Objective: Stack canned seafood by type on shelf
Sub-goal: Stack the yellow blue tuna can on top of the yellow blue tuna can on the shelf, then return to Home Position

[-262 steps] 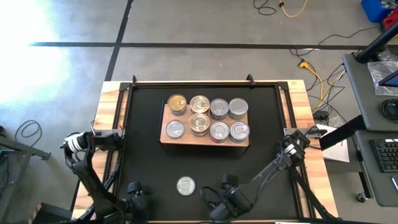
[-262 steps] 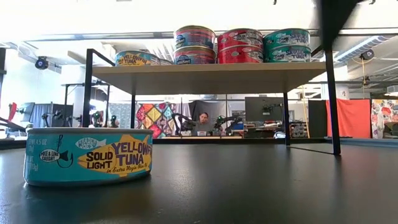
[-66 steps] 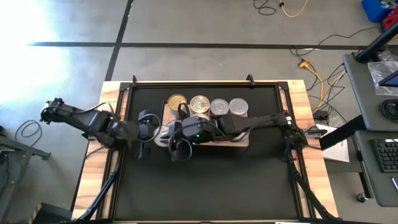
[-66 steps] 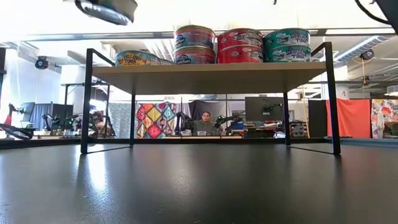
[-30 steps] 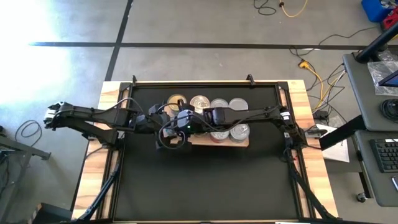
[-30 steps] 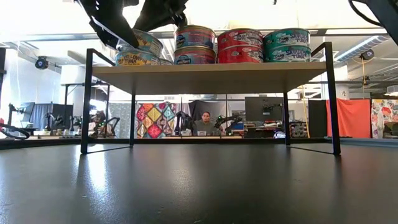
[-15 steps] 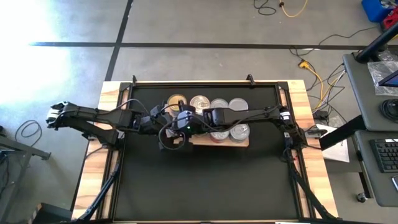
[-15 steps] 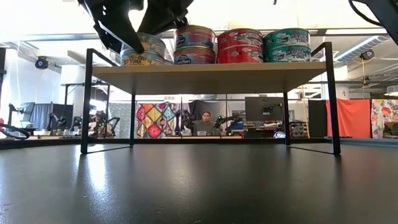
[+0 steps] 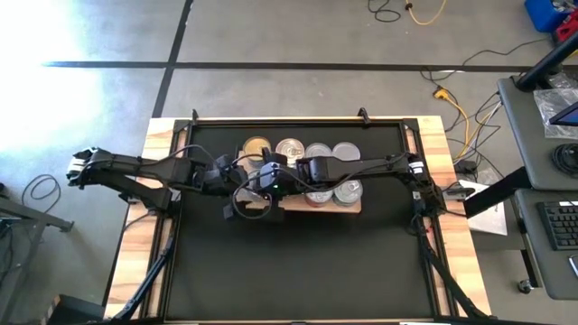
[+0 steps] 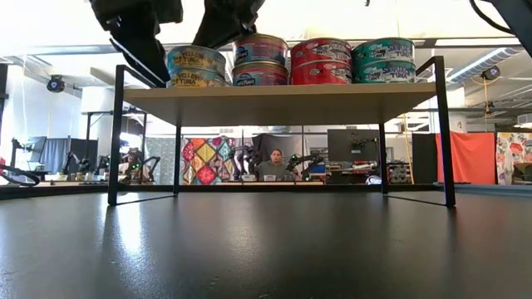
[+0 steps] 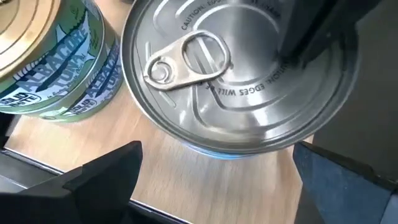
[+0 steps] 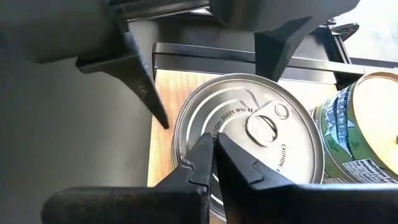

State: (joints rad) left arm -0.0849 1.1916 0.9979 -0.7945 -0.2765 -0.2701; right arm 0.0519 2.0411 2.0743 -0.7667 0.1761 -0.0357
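Note:
A teal-labelled tin (image 10: 195,60) with a silver pull-tab lid (image 11: 236,74) lies level on another tin at the left near corner of the shelf (image 10: 291,104). My left gripper (image 11: 217,149) is open. Its fingers (image 12: 140,74) stand on either side of the tin's left rim, with a gap to it. My right gripper (image 12: 212,146) is shut and reaches across the shelf from the right, with its tips on the lid. In the high view both grippers (image 9: 237,183) hide this tin. My right gripper rests its shut fingertips (image 11: 305,37) on the tin's silver lid (image 12: 233,121), beside the pull tab and toward the rim. The fingers slant down from the table's right. The tin lies level on the tin below it.
More tins stand stacked in pairs along the shelf: blue (image 10: 260,60), red (image 10: 321,61) and teal-green (image 10: 383,60). A gold-lidded, green-labelled tin (image 11: 43,56) stands just beyond the stacked one. The shelf's black legs (image 10: 115,133) stand on the black mat (image 9: 298,262).
The teal tin lay tilted on the lower tin and has settled level on it. My left gripper has tipped downward and stands a little farther left of the tin. My right gripper has stayed shut on the lid.

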